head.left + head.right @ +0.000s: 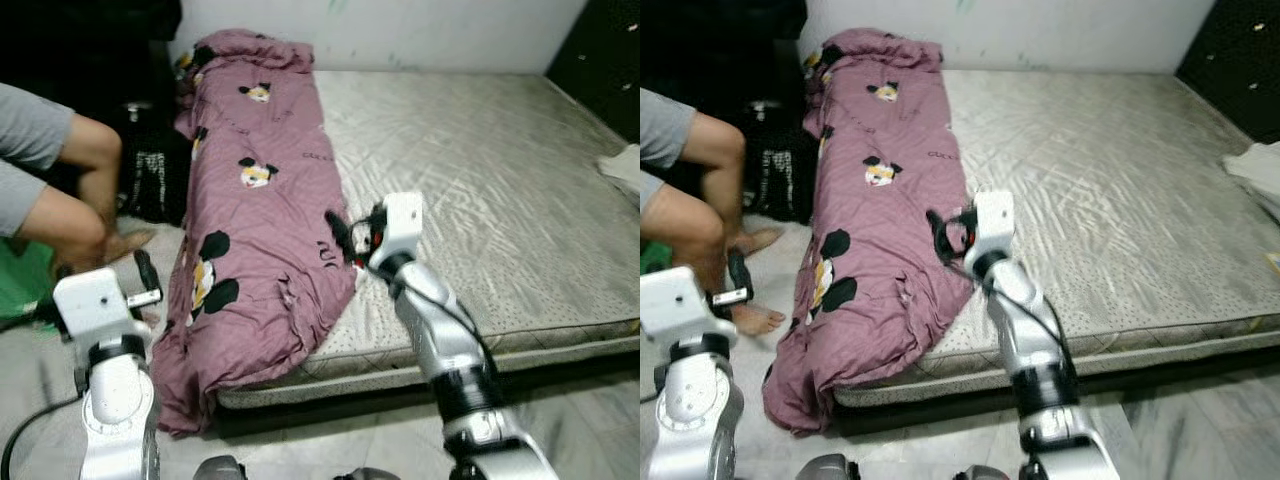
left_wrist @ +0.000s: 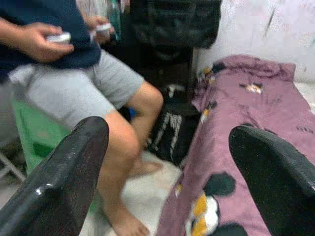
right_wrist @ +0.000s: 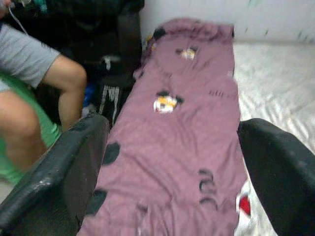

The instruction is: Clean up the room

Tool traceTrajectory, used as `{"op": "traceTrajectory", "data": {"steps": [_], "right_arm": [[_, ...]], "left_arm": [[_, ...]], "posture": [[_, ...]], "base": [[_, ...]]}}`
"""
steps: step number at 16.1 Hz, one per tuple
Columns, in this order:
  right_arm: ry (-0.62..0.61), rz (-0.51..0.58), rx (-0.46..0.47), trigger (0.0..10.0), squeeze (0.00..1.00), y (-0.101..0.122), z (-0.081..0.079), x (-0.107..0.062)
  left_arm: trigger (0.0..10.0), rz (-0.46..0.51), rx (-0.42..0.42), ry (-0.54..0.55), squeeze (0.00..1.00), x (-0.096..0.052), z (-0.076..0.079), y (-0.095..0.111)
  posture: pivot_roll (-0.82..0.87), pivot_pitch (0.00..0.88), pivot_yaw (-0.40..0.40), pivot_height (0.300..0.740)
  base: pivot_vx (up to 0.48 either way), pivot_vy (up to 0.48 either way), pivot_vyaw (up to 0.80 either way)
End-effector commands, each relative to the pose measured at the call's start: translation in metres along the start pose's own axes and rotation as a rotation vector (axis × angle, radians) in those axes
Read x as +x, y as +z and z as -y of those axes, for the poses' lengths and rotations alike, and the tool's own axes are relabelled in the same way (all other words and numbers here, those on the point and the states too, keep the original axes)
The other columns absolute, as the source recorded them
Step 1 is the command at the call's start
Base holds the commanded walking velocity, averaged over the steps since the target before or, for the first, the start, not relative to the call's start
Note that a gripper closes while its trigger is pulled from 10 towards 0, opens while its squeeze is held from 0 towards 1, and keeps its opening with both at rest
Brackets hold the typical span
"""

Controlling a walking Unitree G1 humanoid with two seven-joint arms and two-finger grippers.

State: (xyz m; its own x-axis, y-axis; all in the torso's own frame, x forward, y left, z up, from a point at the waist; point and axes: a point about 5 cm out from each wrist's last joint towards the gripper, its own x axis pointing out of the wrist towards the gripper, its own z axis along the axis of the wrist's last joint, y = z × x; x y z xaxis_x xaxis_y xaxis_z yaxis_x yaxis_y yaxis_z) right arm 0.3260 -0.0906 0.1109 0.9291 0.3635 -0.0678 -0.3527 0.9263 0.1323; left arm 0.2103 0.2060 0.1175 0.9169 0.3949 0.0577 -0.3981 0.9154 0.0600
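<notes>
A mauve blanket (image 1: 262, 190) printed with cartoon mice lies in a long bunch along the left side of the bed. Its near end spills over the bed's front left corner toward the floor. My right gripper (image 1: 352, 235) hovers just above the blanket's right edge near the front. It is open, with nothing between its fingers, and looks down the blanket's length (image 3: 192, 147). My left gripper (image 1: 148, 282) is raised beside the bed, left of the hanging blanket. It is open and empty, with both fingers (image 2: 69, 167) spread wide.
The bare grey mattress (image 1: 480, 190) takes up the right. A folded white cloth (image 1: 625, 165) lies at its far right edge. A person sits at the left, with bare legs (image 1: 75, 200) and a foot close to my left gripper. A black bag (image 1: 152, 180) stands against the bed.
</notes>
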Motion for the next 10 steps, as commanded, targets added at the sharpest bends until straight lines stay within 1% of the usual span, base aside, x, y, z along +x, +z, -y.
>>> {"op": "traceTrajectory", "data": {"steps": [1,2,4,5,6,8,10], "right_arm": [[-0.018,0.026,-0.010,10.0,0.00,0.006,0.004,-0.002],[-0.046,0.024,0.003,10.0,0.00,0.005,0.007,-0.003],[-0.071,0.013,-0.006,10.0,0.00,0.003,0.010,-0.006],[-0.097,-0.004,-0.001,10.0,0.00,-0.001,0.014,-0.010],[-0.107,-0.007,-0.001,10.0,0.00,-0.001,0.015,-0.011],[-0.101,-0.013,-0.001,10.0,0.00,-0.002,0.015,-0.013],[-0.098,-0.031,-0.014,10.0,0.00,-0.005,0.013,-0.015]], "left_arm": [[10.0,0.015,-0.011,-0.046,0.00,-0.003,0.001,0.003],[10.0,0.011,-0.006,-0.052,0.00,-0.005,0.001,0.000],[10.0,0.012,0.004,-0.057,0.00,-0.004,0.004,0.002],[10.0,-0.001,0.004,-0.070,0.00,-0.007,0.007,0.001],[10.0,-0.009,0.001,-0.071,0.00,-0.008,0.007,0.000],[10.0,-0.009,-0.003,-0.081,0.00,-0.009,0.008,0.000],[10.0,-0.014,-0.032,-0.094,0.00,-0.010,0.011,0.001]], "posture": [[0.06,0.000,-0.082,0.740],[0.06,0.000,-0.079,0.740],[0.06,0.000,-0.077,0.740],[0.05,0.000,-0.077,0.740],[0.05,0.000,-0.077,0.740],[0.05,0.000,-0.081,0.740],[0.05,0.002,-0.077,0.740]], "base": [[0.000,0.000,0.00],[0.000,0.000,0.00],[0.000,0.000,0.00],[0.000,0.000,0.00],[0.000,0.000,0.00],[0.000,0.000,0.00],[0.000,0.000,0.00]]}}
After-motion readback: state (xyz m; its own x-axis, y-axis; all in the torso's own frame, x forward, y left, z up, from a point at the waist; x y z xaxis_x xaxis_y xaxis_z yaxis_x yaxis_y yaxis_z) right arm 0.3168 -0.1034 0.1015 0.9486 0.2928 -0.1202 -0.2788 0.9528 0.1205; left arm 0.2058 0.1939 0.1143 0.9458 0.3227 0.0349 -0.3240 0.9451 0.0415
